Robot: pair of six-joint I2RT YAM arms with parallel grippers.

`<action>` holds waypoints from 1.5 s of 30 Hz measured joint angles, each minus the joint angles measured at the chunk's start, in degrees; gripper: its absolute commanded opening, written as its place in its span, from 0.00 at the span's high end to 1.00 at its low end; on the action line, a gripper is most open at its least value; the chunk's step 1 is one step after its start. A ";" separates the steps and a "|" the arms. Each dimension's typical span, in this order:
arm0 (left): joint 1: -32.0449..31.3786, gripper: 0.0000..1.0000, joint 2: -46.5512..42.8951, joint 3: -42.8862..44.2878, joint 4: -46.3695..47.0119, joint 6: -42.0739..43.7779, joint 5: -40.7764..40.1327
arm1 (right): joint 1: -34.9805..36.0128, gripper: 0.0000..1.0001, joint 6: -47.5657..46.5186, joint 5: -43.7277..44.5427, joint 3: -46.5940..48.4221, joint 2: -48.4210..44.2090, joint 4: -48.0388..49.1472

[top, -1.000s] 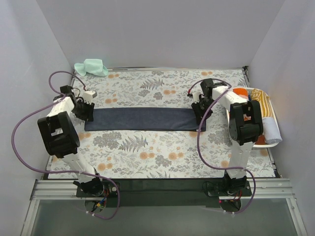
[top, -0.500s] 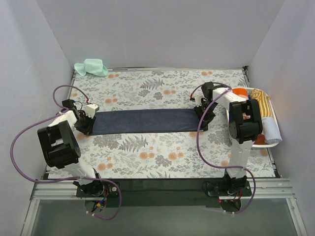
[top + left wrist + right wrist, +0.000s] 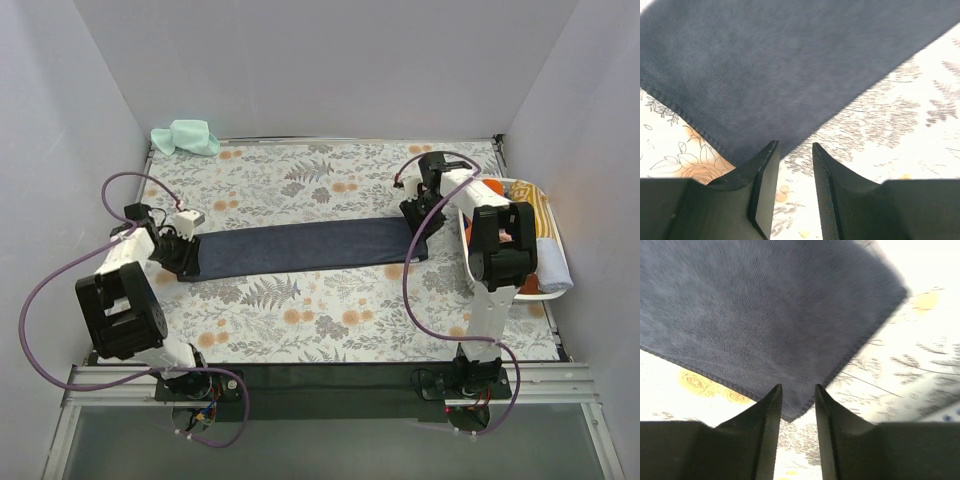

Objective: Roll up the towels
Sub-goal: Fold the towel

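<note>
A dark navy towel (image 3: 300, 246) lies flat as a long strip across the floral table covering (image 3: 330, 310), slightly slanted. My left gripper (image 3: 188, 252) is at its left end, open and empty; in the left wrist view the left gripper (image 3: 794, 146) hovers just off the navy towel (image 3: 790, 65), at its corner. My right gripper (image 3: 418, 230) is at the right end, open and empty; in the right wrist view the right gripper (image 3: 797, 387) is over a corner of the navy towel (image 3: 765, 315). A mint green towel (image 3: 186, 137) lies crumpled at the back left.
A white oval basket (image 3: 556, 292) at the right edge holds a yellow-striped towel (image 3: 535, 208), an orange one (image 3: 489, 187) and a pale one (image 3: 553, 264). Grey walls close in the table on three sides.
Both grippers have let go of the navy towel's ends and backed off slightly. The towel has settled flat, its left end nearer me and its right end farther back.
</note>
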 measured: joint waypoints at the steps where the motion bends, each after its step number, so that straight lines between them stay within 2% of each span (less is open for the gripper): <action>1: -0.04 0.69 -1.25 0.04 -0.52 -0.13 0.70 | -0.07 0.63 0.13 0.09 0.66 -0.35 0.02; 10: -0.15 0.65 -5.60 5.88 -3.89 -1.03 5.42 | -0.66 0.62 5.90 3.96 2.23 -3.13 -0.04; 14: -0.15 0.57 -5.60 8.68 -4.74 -1.40 6.34 | -1.79 0.62 7.91 4.59 2.05 -2.23 0.02; 22: -0.15 0.56 -5.60 9.70 -5.49 -1.62 6.62 | -2.56 0.63 10.49 3.41 -2.21 0.83 0.94; 25: -0.15 0.56 -5.60 9.70 -5.55 -1.62 6.62 | -2.56 0.67 10.64 3.04 -3.58 0.79 0.98; 28: -0.15 0.56 -5.60 9.70 -5.44 -1.66 6.64 | -2.56 0.78 10.80 2.86 -4.31 0.44 1.51; 29: -0.15 0.56 -5.60 9.70 -5.40 -1.70 6.64 | -2.60 0.88 10.84 2.56 -4.63 0.28 1.57; 31: -0.15 0.56 -5.60 9.70 -5.31 -1.88 6.64 | -2.78 0.98 10.91 1.62 -4.98 0.15 1.64; 37: -0.15 0.56 -5.57 9.99 -5.33 -2.29 6.64 | -5.20 0.99 11.13 -1.07 -4.72 0.20 1.14; 38: -0.15 0.48 -5.57 10.16 -5.33 -2.38 6.67 | -5.92 0.99 10.82 -1.22 -4.33 0.35 0.90; 43: -0.15 0.48 -5.31 11.50 -5.31 -2.75 7.39 | -8.79 0.99 8.85 -2.03 -0.59 0.50 -0.39; 45: -0.15 0.44 -5.25 11.72 -5.31 -2.78 7.76 | -9.11 0.99 7.45 -3.19 1.25 0.50 -0.59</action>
